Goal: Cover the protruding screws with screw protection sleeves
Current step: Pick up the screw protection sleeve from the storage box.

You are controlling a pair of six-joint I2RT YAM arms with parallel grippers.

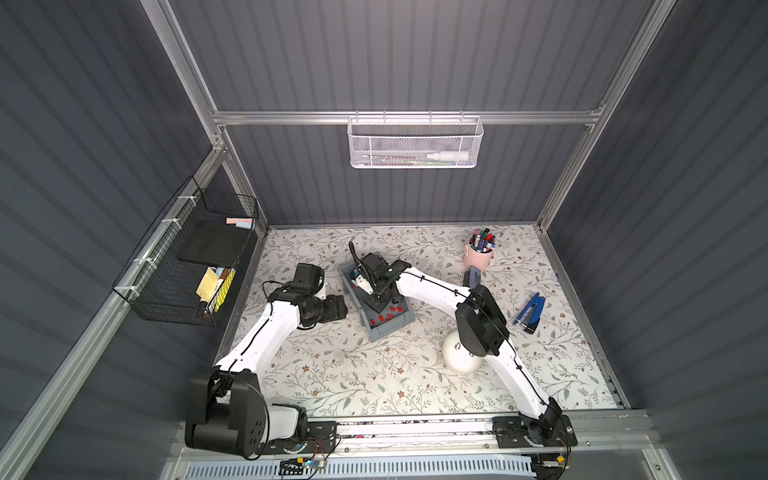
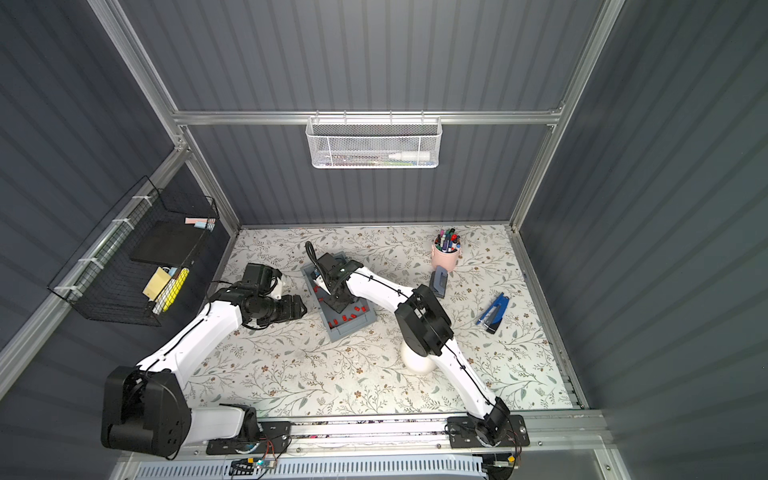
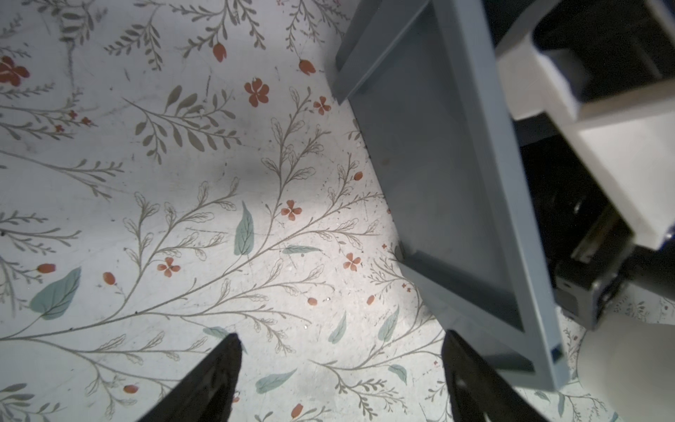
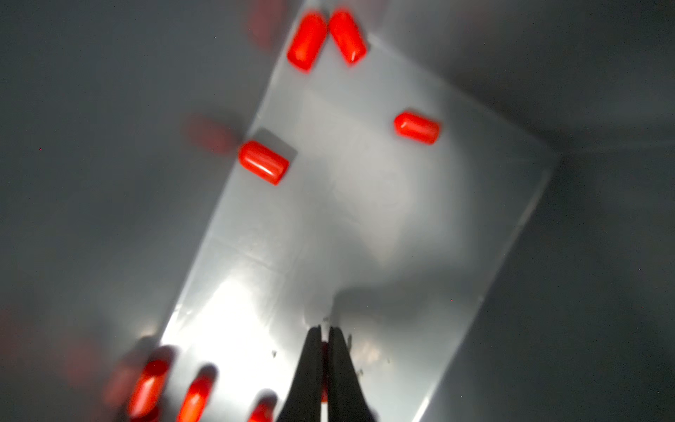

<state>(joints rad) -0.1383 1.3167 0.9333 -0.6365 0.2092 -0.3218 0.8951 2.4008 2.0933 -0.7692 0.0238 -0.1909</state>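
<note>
In both top views the grey bin (image 1: 390, 330) lies mid-table with several red screw protection sleeves (image 1: 386, 316) loose at its near end. My right gripper (image 1: 373, 304) reaches down into it. The right wrist view shows this gripper (image 4: 325, 330) shut, a red sleeve (image 4: 324, 350) pinched between its fingers, and other sleeves (image 4: 263, 162) on the bin floor. My left gripper (image 3: 342, 336) stands open over bare table beside the bin (image 3: 456, 182). The white dome (image 1: 457, 359) sits near the front right, partly under my right arm's elbow, with two protruding screws (image 1: 457, 345) showing.
A pink cup of marker pens (image 1: 479, 253) stands at the back right, a small grey block (image 1: 473, 277) in front of it. A blue stapler (image 1: 530, 313) lies to the right. A black wire basket (image 1: 195, 266) hangs on the left wall, a white mesh basket (image 1: 415, 143) on the back wall.
</note>
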